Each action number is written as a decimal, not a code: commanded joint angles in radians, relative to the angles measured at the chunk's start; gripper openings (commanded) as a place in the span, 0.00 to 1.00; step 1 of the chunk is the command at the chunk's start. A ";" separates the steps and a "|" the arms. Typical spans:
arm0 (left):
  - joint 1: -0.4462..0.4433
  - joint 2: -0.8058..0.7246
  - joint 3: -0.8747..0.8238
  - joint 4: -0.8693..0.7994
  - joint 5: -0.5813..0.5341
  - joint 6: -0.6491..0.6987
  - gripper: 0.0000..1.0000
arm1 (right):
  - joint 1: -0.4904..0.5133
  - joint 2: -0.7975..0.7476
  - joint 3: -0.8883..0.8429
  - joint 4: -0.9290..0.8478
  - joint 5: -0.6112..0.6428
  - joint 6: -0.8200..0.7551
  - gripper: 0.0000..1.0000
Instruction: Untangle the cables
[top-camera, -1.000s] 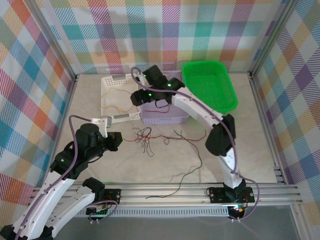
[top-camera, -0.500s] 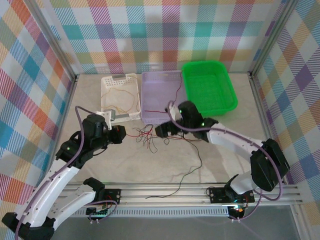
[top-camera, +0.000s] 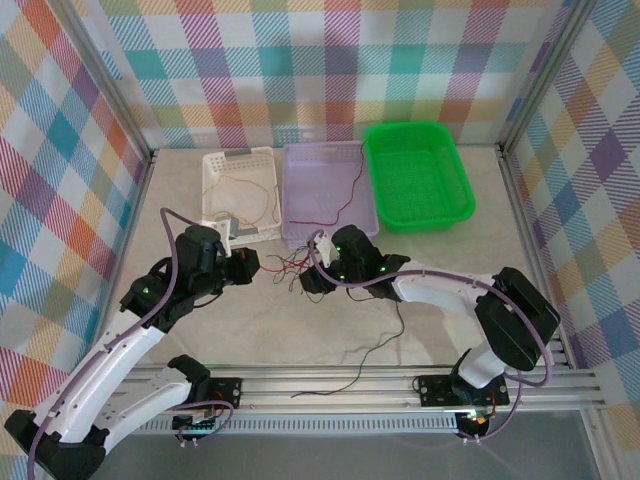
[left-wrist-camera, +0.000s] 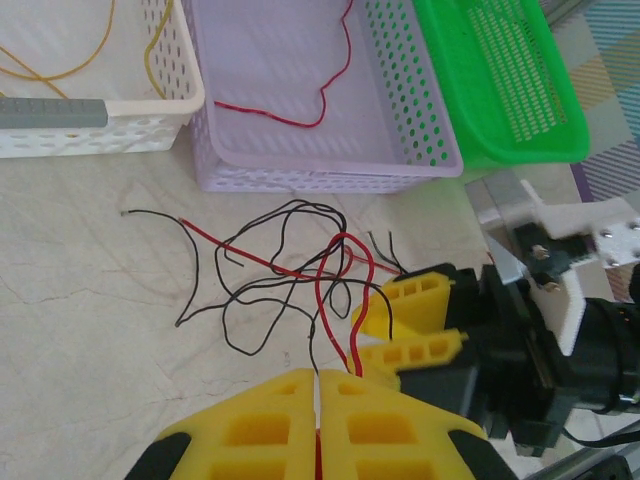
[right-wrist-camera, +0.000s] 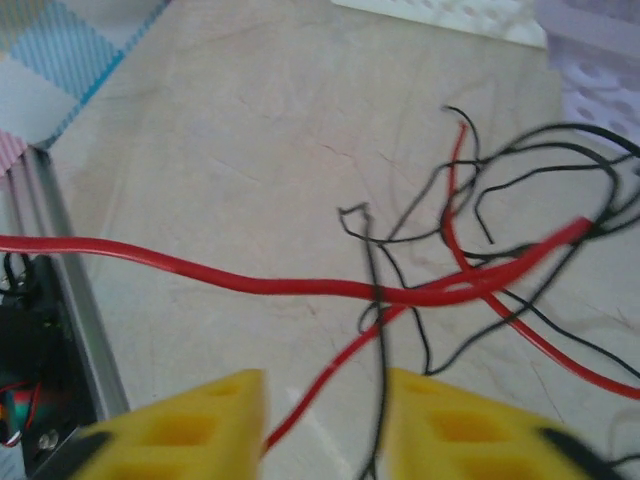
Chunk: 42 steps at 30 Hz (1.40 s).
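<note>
Red cable (left-wrist-camera: 320, 310) is being pinched in the closed left gripper (left-wrist-camera: 317, 378); right gripper (right-wrist-camera: 327, 388) is hovering part-open, black cable (right-wrist-camera: 380, 340) running between its fingers

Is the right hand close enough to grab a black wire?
Probably yes. A black wire runs between the open fingers of the right hand. A red wire sits there too, so it may grab both.

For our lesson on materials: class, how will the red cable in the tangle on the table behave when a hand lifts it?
Probably floppy: the red cable loops and bends freely out of the shut left hand. Likely very light, being thin. It may drag the black cables along, since they cross it in several places.
</note>
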 joint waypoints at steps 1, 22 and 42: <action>-0.007 -0.021 0.064 -0.019 -0.043 0.010 0.00 | 0.002 -0.020 -0.003 -0.040 0.085 -0.007 0.10; 0.000 -0.006 0.498 -0.310 -0.210 0.180 0.00 | -0.370 -0.360 -0.393 -0.263 0.215 0.266 0.00; 0.000 0.019 0.533 -0.301 -0.182 0.192 0.00 | -0.734 -0.806 -0.482 -0.473 0.226 0.401 0.00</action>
